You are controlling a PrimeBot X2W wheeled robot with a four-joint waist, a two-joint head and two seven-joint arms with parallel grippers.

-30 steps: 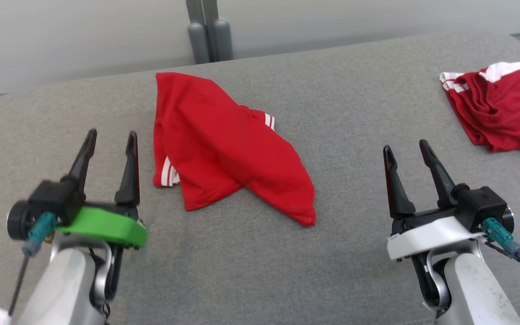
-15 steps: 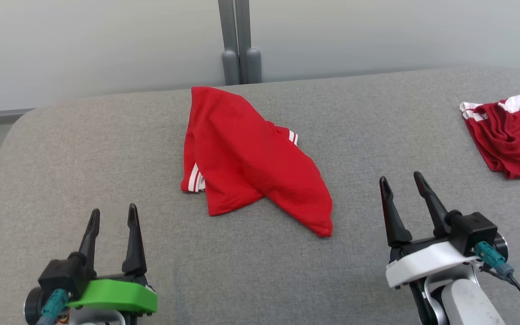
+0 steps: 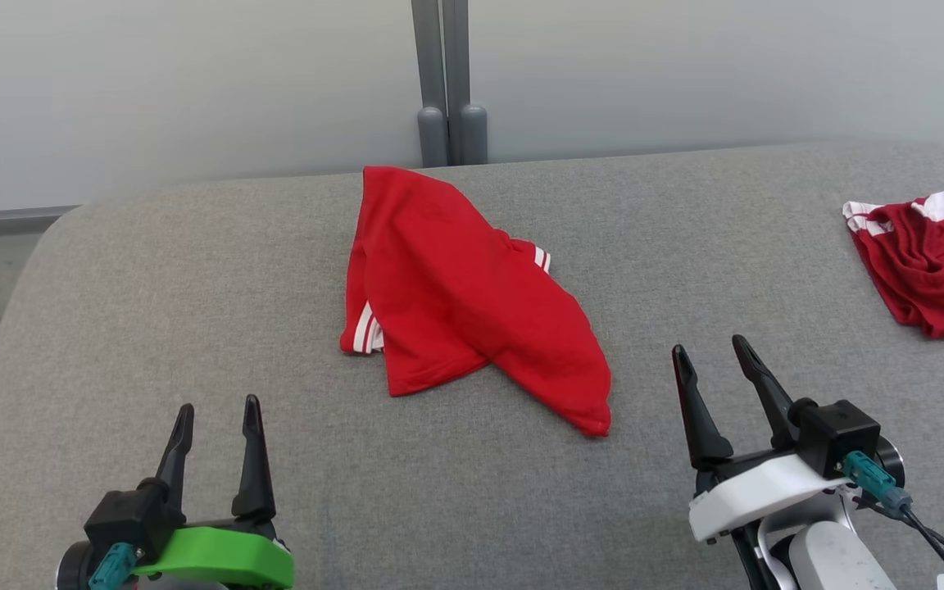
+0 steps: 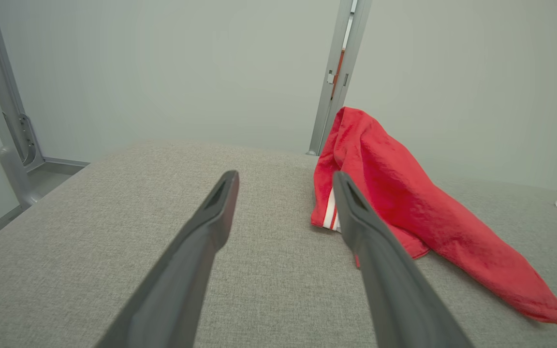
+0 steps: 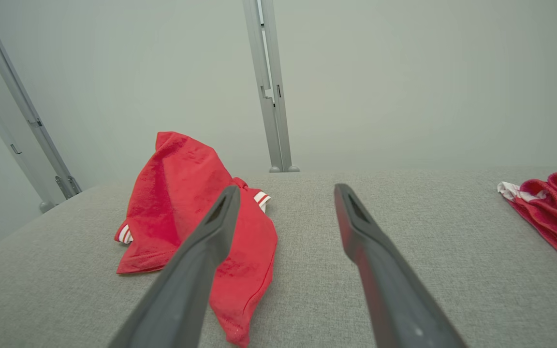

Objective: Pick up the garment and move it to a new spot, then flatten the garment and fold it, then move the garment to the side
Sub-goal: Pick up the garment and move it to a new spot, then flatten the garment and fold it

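Shows a red garment (image 3: 464, 303) lying in a loose bundle on the grey cushion (image 3: 152, 287), about at the middle of the cushion and toward its far edge, one corner reaching almost to that edge. Carries white stripes at two hems, one turned to the left end of the cushion, the other to the right end. Holds the left gripper (image 3: 219, 403) over the near left part of the cushion, fingers well apart, nothing between them, clear of the cloth. Holds the right gripper (image 3: 708, 344) over the near right part of the cushion, fingers also spread and empty, near the garment but not touching it. Includes a second garment (image 3: 931, 262), darker red with white trim, crumpled at the right end of the cushion, well apart from the first. Ends behind the far edge of the cushion with a pale wall and a grey post (image 3: 449, 82).
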